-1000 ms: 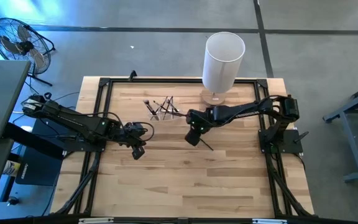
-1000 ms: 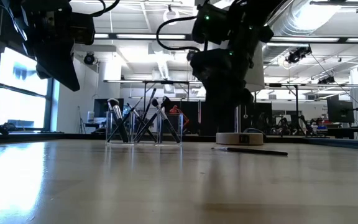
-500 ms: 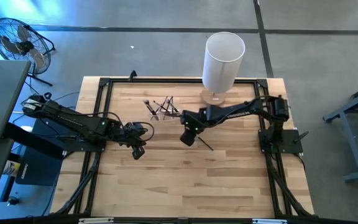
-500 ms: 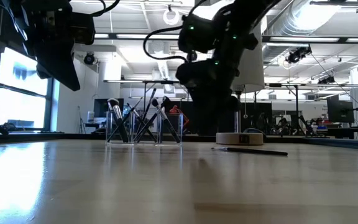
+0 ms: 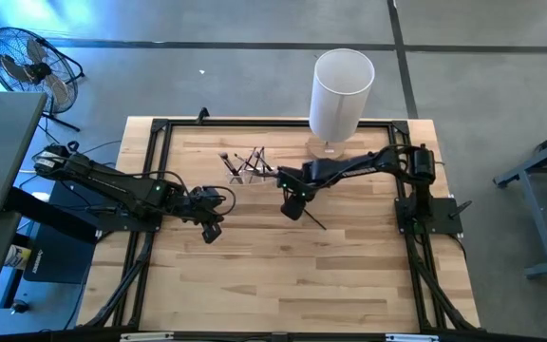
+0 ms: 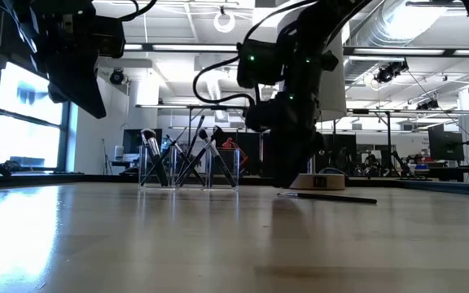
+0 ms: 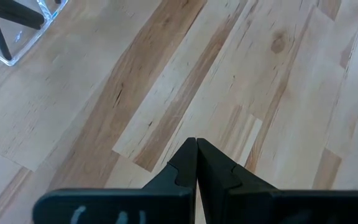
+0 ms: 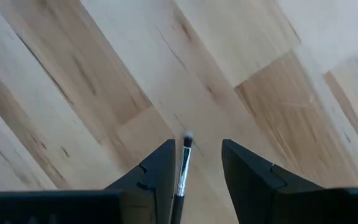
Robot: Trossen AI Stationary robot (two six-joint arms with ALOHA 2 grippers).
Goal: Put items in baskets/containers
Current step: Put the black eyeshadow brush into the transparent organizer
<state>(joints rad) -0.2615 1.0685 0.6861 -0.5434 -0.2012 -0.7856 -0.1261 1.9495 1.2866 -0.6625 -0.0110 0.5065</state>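
Note:
A loose dark brush (image 5: 314,221) lies flat on the table; its thin handle (image 8: 183,169) and small bristle head (image 8: 188,140) show between my right gripper's fingers. My right gripper (image 8: 194,155) is open and hangs low over that brush (image 6: 328,197), one finger on each side, without touching it. Several more brushes stand leaning in the small clear holder (image 5: 246,164), (image 6: 187,165), toward the table's far left of it. My left gripper (image 7: 196,163) is shut and waits above bare wood (image 5: 209,229), nearer the left edge.
A tall white cylinder on a round wooden base (image 5: 340,93) stands at the far edge, just behind my right arm. A corner of the clear holder (image 7: 18,38) shows in the left wrist view. Bare wooden table (image 5: 283,285) stretches toward the near edge.
My right gripper has swung a little toward the table's left and back again, and has come down closer to the table over the loose brush. The brush has kept its place.

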